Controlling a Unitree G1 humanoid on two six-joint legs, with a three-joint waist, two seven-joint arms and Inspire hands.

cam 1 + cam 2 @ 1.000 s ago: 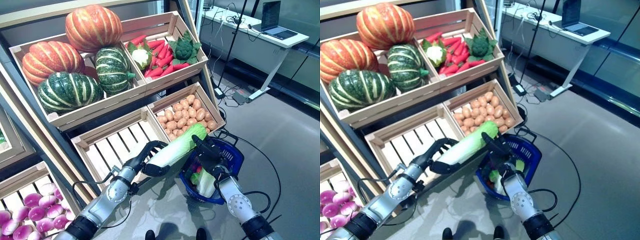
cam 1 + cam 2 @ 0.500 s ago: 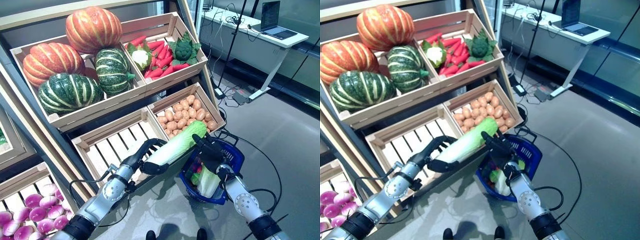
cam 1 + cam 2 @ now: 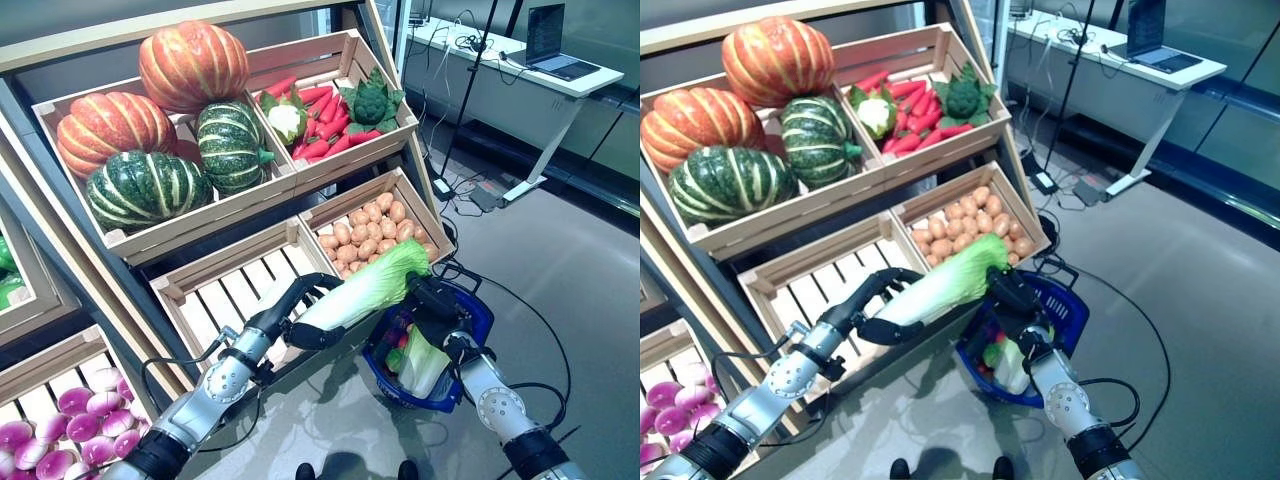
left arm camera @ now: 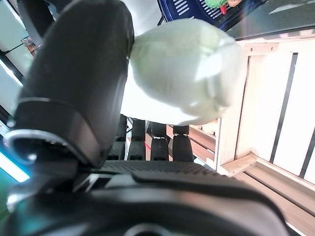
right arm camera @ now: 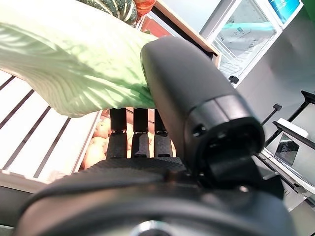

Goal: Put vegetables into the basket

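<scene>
Beside the crates, the left hand (image 3: pixel 300 325) and right hand (image 3: pixel 432 298) both clasp 1 napa cabbage (image 3: pixel 362 288). They hold it nearly still to the left of the blue basket (image 3: pixel 478 318).

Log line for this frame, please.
napa cabbage: held between left hand and right hand | in front of crates | not yet released

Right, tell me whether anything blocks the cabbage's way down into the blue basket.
Nothing visible blocks it. The cabbage is held by both hands in front of the crates, not yet over the blue basket, whose mouth is open. Another cabbage already lies inside, leaving less room.
</scene>
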